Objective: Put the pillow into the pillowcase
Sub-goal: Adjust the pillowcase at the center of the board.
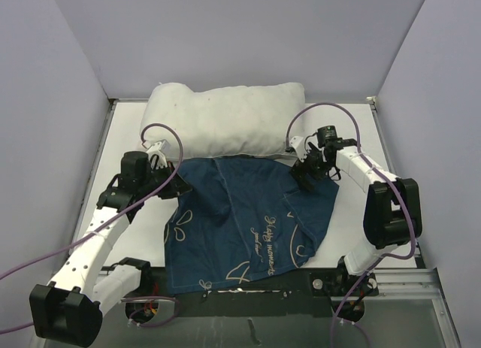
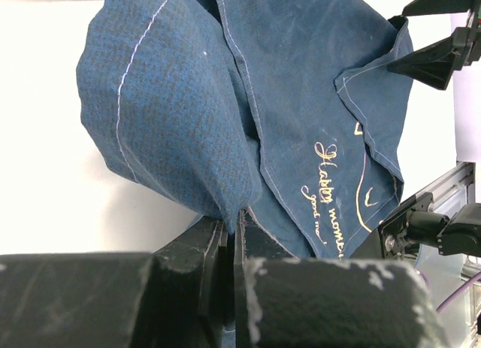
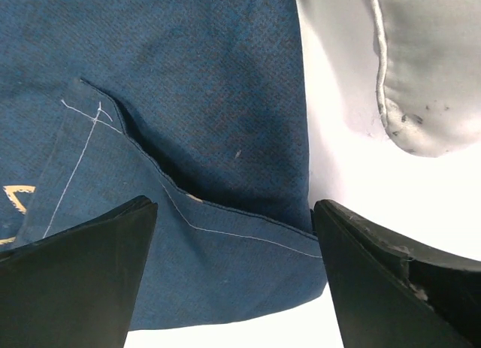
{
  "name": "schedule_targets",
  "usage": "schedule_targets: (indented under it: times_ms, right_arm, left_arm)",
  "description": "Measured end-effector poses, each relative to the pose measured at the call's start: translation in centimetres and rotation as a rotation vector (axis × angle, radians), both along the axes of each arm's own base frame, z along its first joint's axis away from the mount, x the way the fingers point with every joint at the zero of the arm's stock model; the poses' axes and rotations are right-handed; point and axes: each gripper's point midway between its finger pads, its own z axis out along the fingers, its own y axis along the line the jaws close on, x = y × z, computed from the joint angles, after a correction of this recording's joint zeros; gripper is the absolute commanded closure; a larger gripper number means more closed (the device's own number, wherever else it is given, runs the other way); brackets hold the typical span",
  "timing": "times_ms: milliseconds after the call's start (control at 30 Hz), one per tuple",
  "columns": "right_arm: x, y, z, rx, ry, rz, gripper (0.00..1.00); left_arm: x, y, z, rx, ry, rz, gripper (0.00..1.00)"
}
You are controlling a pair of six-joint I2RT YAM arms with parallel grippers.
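The pillow (image 1: 225, 126) is laid with its long axis from 9 to 3 o'clock, and the pillowcase (image 1: 248, 220) is spread just at its 6 o'clock. The case's 10 o'clock hem is clamped in the left tool (image 2: 233, 235). The right tool (image 3: 233, 213) is held apart over the 2 o'clock corner.

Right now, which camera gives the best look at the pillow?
The top external view: the whole pillow lies across the far side of the table, beyond the pillowcase. The right wrist view catches only one corner of it; the left wrist view shows just pillowcase.
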Motion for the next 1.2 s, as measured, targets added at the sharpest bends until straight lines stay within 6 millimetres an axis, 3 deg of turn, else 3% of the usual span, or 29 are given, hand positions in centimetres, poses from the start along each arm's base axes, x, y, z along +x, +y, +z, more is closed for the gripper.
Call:
schedule_targets:
  times_ms: [233, 500, 667, 767, 867, 933, 967, 1000, 1033, 1100, 1200]
  right_arm:
    - [0.2, -0.5, -0.3, -0.046, -0.015, 0.018, 0.37]
    - [0.2, -0.7, -0.5, -0.064, -0.016, 0.045, 0.98]
    - [-0.3, -0.9, -0.5, -0.059, 0.001, 0.055, 1.00]
    - [-0.4, -1.4, 0.9, -0.024, -0.001, 0.044, 1.00]
    - [1.1, -2.7, 5.0, 0.029, -0.079, -0.003, 0.64]
    - [2.6, -3.5, 8.8, 0.060, -0.178, -0.017, 0.41]
    - [2.8, -3.5, 10.0, 0.072, -0.210, -0.015, 0.29]
    - [2.8, -3.2, 11.2, 0.085, -0.241, -0.001, 0.10]
    - [2.7, -2.7, 11.8, 0.097, -0.258, 0.019, 0.01]
    - [2.1, -1.4, 11.8, 0.108, -0.259, 0.068, 0.02]
    - [1.3, 0.1, 9.2, 0.105, -0.192, 0.121, 0.02]
  left_arm:
    - [-0.2, -0.1, 0.1, -0.006, -0.001, -0.007, 1.00]
    - [-0.2, -0.2, 0.2, -0.009, 0.000, -0.012, 1.00]
    - [-0.2, -0.2, 0.6, -0.007, -0.006, -0.017, 1.00]
    - [0.3, -0.3, 2.0, -0.006, -0.032, -0.023, 1.00]
    - [1.3, -0.5, 4.0, -0.013, -0.075, -0.027, 1.00]
    - [1.8, -0.7, 5.1, -0.021, -0.099, -0.033, 1.00]
    - [2.0, -0.8, 5.5, -0.027, -0.109, -0.037, 1.00]
    - [2.1, -0.9, 5.8, -0.031, -0.116, -0.041, 1.00]
    - [2.1, -1.0, 5.9, -0.034, -0.119, -0.044, 1.00]
    - [2.1, -1.1, 5.9, -0.038, -0.117, -0.048, 1.00]
    - [2.0, -1.1, 5.9, -0.041, -0.116, -0.050, 1.00]
